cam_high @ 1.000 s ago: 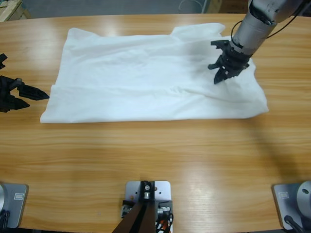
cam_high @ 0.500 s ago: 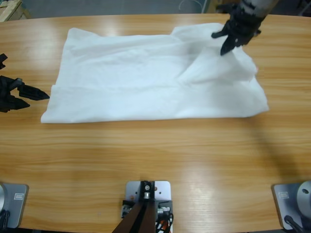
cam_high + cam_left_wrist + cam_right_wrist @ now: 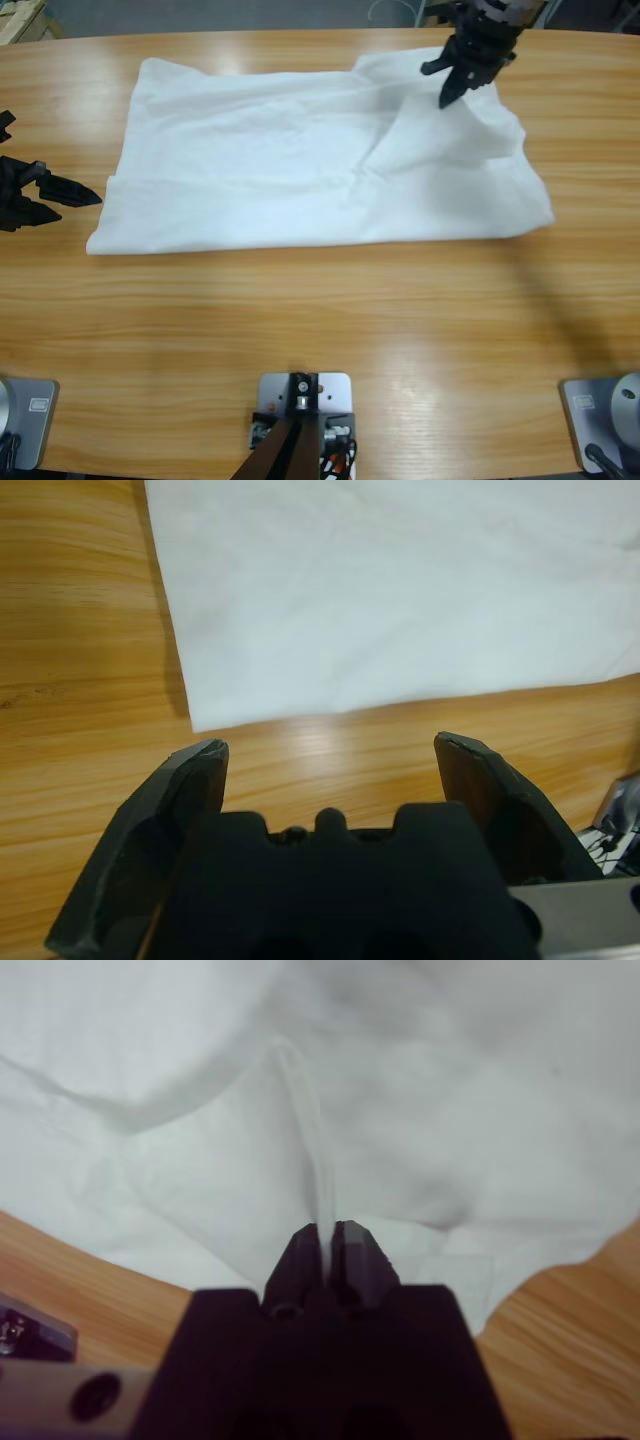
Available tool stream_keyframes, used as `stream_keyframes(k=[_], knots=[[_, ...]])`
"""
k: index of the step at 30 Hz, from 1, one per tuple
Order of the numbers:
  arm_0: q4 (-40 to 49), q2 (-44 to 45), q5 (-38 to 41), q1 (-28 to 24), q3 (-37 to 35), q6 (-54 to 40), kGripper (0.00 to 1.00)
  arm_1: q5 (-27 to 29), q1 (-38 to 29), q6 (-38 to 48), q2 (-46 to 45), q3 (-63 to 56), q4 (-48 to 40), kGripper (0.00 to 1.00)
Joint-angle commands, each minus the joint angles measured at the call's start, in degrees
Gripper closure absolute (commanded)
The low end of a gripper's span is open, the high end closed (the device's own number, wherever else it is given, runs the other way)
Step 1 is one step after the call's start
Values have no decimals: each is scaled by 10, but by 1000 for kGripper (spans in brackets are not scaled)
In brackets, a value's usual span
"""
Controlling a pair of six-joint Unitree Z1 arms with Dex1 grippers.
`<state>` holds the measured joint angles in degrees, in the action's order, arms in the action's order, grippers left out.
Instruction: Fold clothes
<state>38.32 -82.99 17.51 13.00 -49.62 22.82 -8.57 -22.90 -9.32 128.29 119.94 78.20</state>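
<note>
While right claw (image 3: 447, 92) pinches T-shirt (image 3: 300, 160) fold — no lettering readable.

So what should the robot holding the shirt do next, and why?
Probably carry the pinched fold toward the shirt's other end. The right gripper is shut on the T-shirt, lifting that part, while the left gripper waits open beside it.

No readable text, label, brand, number or sign in any view
</note>
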Motion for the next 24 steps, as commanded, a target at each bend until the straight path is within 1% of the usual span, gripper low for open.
stream_keyframes(k=[1, 14, 19, 24], knots=[[3, -20, 3, 3, -6, -8, 194, -20, -28, -31, 49, 18, 6, 1000], [3, -18, 3, 4, -6, -8, 196, -22, -54, -43, 32, 16, 10, 1000], [3, -17, 3, 4, -6, -8, 196, -22, -61, -40, 12, -25, 5, 1000], [3, -17, 6, 4, -6, -8, 195, -23, -67, -14, -21, -90, -24, 1000]])
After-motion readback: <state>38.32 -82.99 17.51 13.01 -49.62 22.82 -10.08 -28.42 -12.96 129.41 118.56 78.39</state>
